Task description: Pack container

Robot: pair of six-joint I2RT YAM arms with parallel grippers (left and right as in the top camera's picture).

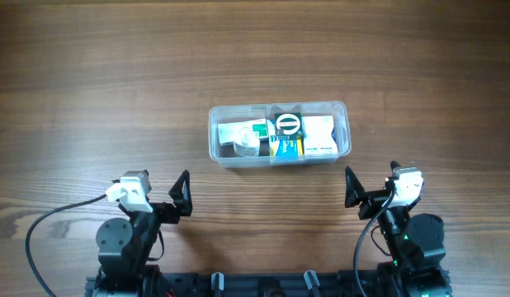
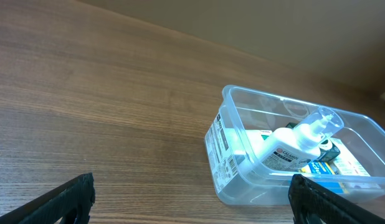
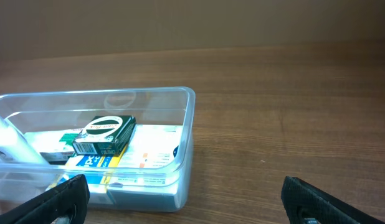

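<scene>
The clear plastic container (image 1: 342, 108) sits at the middle of the wooden table. It holds a white pump bottle (image 2: 295, 146), a small black box (image 3: 105, 134), and blue-yellow and white boxes. It also shows in the left wrist view (image 2: 233, 180) and the right wrist view (image 3: 186, 124). My left gripper (image 2: 192, 202) is open and empty, near the table's front edge, to the container's front left. My right gripper (image 3: 183, 202) is open and empty, to the container's front right. Neither touches the container.
Bare wooden tabletop (image 1: 115, 82) surrounds the container on all sides. The arm bases and cables (image 1: 49, 223) sit at the front edge.
</scene>
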